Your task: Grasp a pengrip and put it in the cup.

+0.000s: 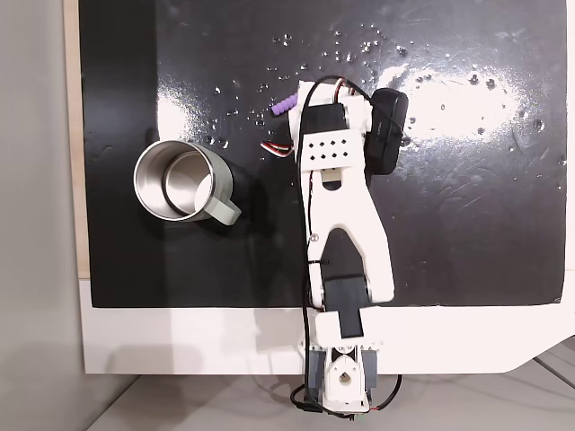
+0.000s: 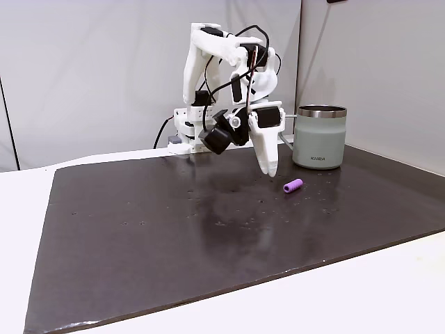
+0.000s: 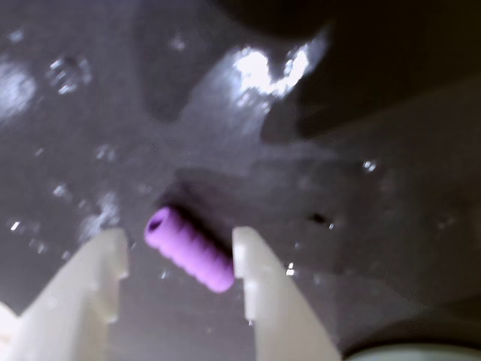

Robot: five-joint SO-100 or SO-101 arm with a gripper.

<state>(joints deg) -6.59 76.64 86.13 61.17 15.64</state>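
A: The pengrip goes into the round brushed-steel cup [image 1: 182, 184] with the pale grey-green handle; why does the cup stand apart on the glossy black mat [image 1: 467, 233]?

B: So the white arm can work unhindered. Its gripper [image 3: 179, 259] is spread, fingers still above the tiny lilac ribbed pengrip [image 3: 189, 249], which lies flat on the mat, not yet pinched.

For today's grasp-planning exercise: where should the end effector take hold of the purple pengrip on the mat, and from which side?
Grip the pengrip at mid-length, across its ribbed round sides, coming straight down from above. It lies flat on the mat, so the ends offer little hold. In the wrist view the open end effector is still above it, slightly askew; a small wrist turn would probably square it.
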